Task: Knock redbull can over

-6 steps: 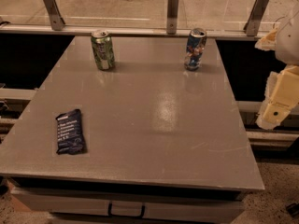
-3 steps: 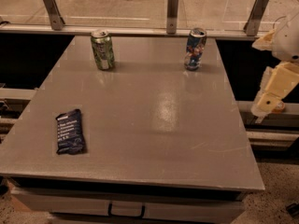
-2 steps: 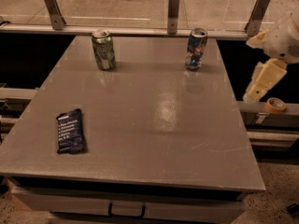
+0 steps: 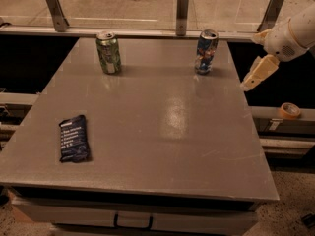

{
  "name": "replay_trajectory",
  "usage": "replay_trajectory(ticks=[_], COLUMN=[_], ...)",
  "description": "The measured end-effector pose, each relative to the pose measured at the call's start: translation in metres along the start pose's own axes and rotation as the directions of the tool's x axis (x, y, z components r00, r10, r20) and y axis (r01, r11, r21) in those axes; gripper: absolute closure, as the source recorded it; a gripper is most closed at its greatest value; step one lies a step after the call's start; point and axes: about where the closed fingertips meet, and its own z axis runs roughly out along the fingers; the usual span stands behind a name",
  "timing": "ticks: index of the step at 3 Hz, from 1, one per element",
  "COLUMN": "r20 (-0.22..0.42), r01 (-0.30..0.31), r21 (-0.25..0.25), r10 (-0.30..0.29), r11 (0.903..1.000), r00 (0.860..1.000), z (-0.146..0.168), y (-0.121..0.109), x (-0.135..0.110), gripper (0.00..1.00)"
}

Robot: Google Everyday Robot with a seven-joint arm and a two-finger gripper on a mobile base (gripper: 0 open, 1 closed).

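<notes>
The redbull can [image 4: 205, 51] stands upright at the far right of the grey table [image 4: 147, 127], blue and silver with a dented side and a silver top. My gripper [image 4: 252, 79] hangs off the table's right edge, to the right of the can and slightly nearer the camera, a short way from it and not touching it. The white arm reaches in from the upper right.
A green can [image 4: 109, 52] stands upright at the far left of the table. A dark blue snack packet [image 4: 74, 138] lies flat near the front left. A railing with metal posts [image 4: 182, 6] runs behind the table. A tape roll [image 4: 289, 110] lies on a ledge at right.
My gripper has moved down and to the left, from higher beside the table's right edge towards the redbull can. The cans and the packet have not moved.
</notes>
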Motion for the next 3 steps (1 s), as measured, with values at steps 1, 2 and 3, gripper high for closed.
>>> replay_trajectory(ticks=[1, 2, 3], r20=[0.126, 0.274, 0.397], r01=[-0.057, -0.069, -0.035], r21=[-0.035, -0.118, -0.216], r10=[0.061, 0.099, 0.121], r11=[0.9977, 0.9906, 0.9756], r00=[0.99, 0.957, 0.91], z=[0.023, 0.033, 0.031], y=[-0.015, -0.006, 0.021], x=[-0.01, -0.045, -0.091], gripper=[0.0, 0.0, 0.0])
